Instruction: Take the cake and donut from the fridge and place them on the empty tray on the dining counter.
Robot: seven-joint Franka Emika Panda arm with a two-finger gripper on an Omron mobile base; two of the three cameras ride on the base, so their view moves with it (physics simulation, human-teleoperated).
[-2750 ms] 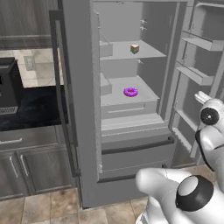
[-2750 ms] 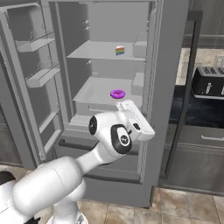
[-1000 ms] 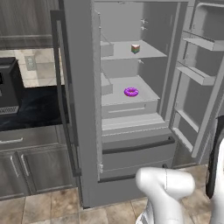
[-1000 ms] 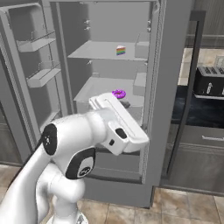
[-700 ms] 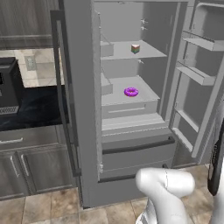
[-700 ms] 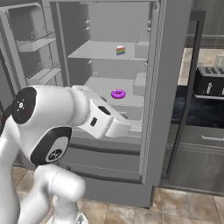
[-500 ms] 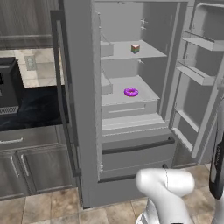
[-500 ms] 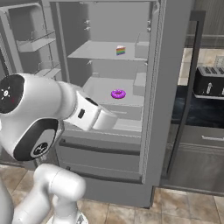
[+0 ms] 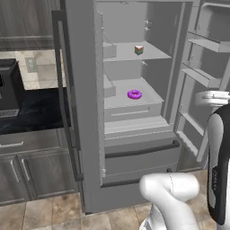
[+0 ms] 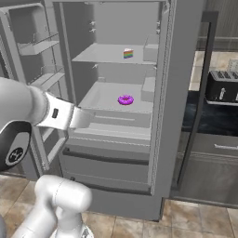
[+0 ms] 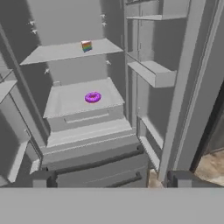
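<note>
Inside the tall grey steel fridge (image 9: 85, 134), doors open, the rainbow-layered white cake wedge (image 11: 86, 46) sits on the upper shelf and the purple-pink frosted ring donut (image 11: 92, 97) below. Both look light and soft; pinch gently across their sides. The gripper (image 11: 111, 178) waits outside, jaws wide apart, empty.

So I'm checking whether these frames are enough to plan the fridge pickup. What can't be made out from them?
- Small wedge of white-iced rainbow cake: too small in every view to show which way it points.
- Purple-pink frosted ring donut: its underside and contact with the shelf are hidden.
- Robot hand: cut off by the hand view's bottom edge, though its fingertips stand wide apart.
- Tall grey steel fridge: lower drawers closed, contents hidden.
</note>
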